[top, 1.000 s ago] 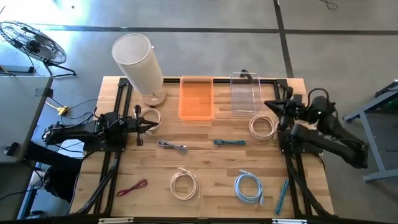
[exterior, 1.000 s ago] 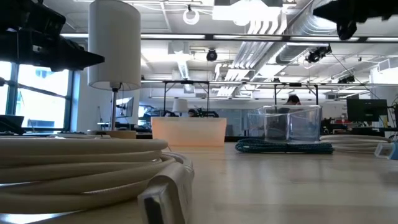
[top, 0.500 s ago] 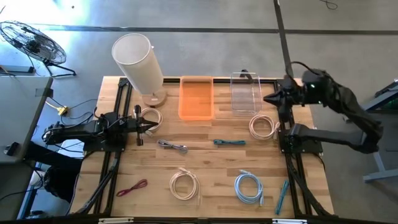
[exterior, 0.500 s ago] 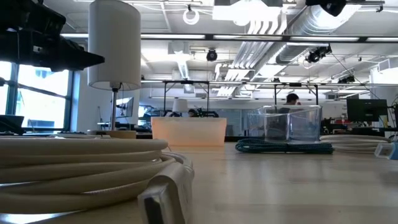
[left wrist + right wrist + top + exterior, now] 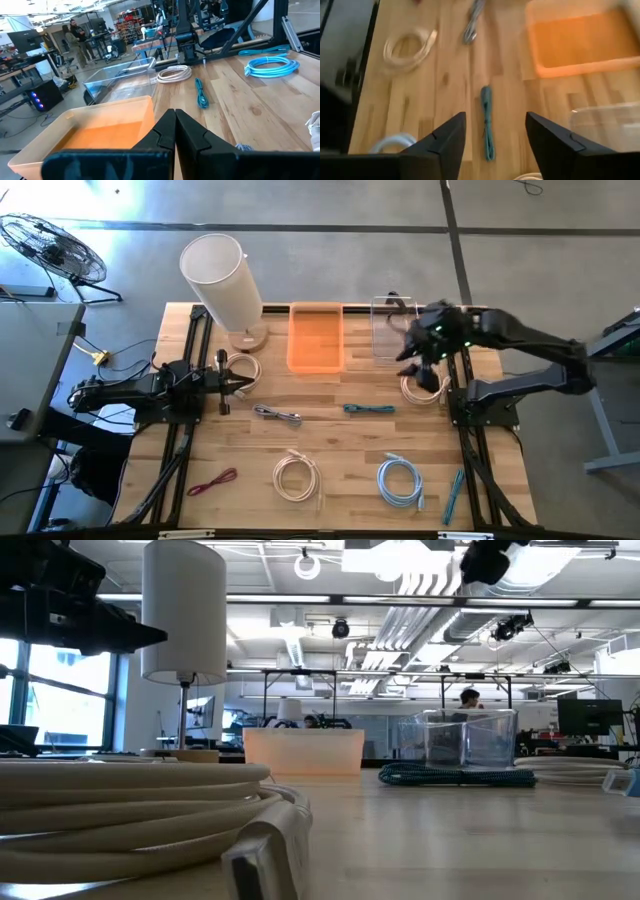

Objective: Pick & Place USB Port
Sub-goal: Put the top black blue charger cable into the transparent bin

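Several cables lie flat on the wooden table: a teal cable (image 5: 368, 409) at the middle, a grey braided cable (image 5: 277, 415) to its left, and white coils (image 5: 424, 385) (image 5: 297, 477). My right gripper (image 5: 408, 358) is open and empty, high above the table beside the clear bin (image 5: 393, 330). In its wrist view its fingers (image 5: 495, 145) frame the teal cable (image 5: 487, 123) far below. It shows at the top of the low view (image 5: 490, 555). My left gripper (image 5: 235, 385) is shut and empty at the table's left, its fingers closed together in its wrist view (image 5: 175, 130).
An orange bin (image 5: 316, 337) and the clear bin stand at the far edge, with a white lamp (image 5: 225, 280) at the far left. A blue coil (image 5: 400, 482), a red cable (image 5: 212, 482) and another teal cable (image 5: 453, 495) lie near the front edge.
My right gripper has swung from over the table's right edge toward the left. It now hangs by the clear bin, above the white coil there. My left arm has kept still, and no cable has moved.
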